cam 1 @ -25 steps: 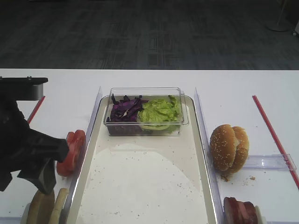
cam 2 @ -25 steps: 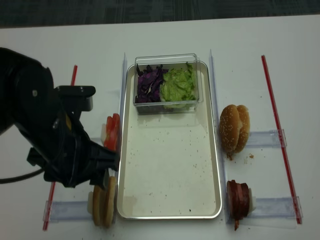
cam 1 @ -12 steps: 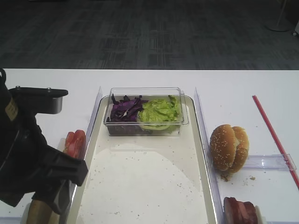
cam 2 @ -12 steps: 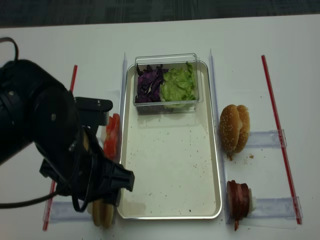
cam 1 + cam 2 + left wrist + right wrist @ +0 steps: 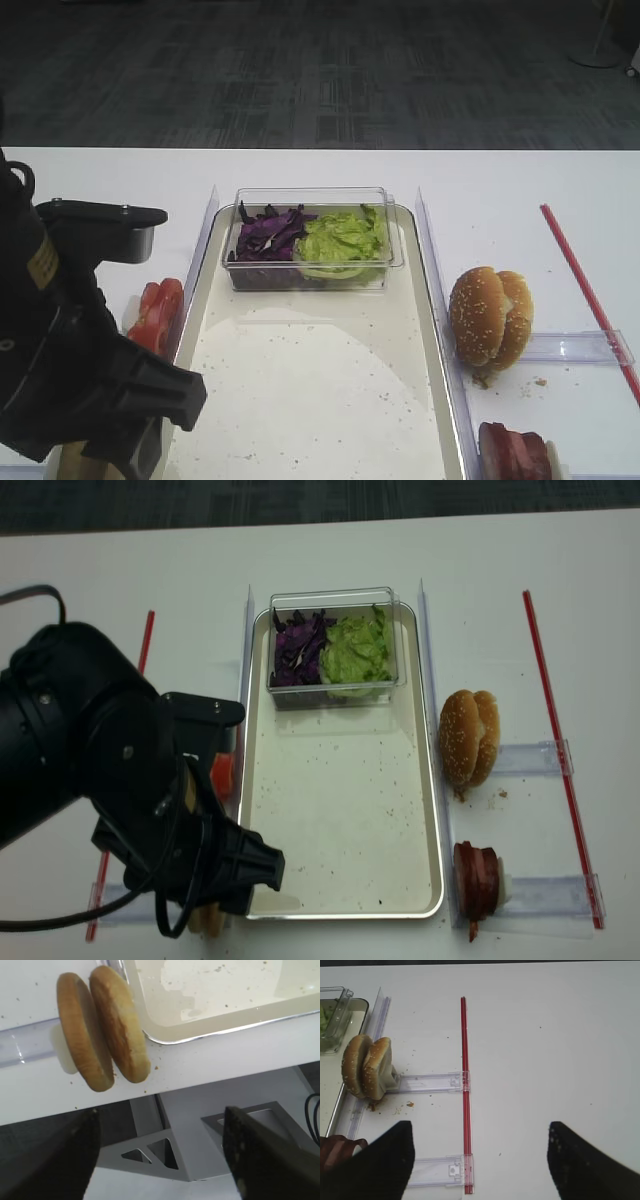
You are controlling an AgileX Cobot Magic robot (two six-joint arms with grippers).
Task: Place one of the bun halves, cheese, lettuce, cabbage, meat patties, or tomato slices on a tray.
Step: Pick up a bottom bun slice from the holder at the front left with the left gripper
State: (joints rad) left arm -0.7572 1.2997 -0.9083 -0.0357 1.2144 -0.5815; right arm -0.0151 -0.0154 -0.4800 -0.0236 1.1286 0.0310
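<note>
Two flat bun halves stand on edge in a clear holder beside the tray's near corner. My left gripper hangs open just past them, over the table's front edge, with nothing between its fingers. In the high views the left arm covers the bun halves almost fully. Tomato slices stand left of the tray. Cabbage and lettuce fill a clear tub at its far end. Meat patties stand to the right. My right gripper is open over bare table. No cheese shows.
Domed sesame buns stand on edge right of the tray. A red strip runs along the table, crossing clear plastic holders. Below the table's front edge a grey frame shows.
The left arm has swung right and toward the front edge, now covering the bun halves in the high views. Its gripper has stayed open.
</note>
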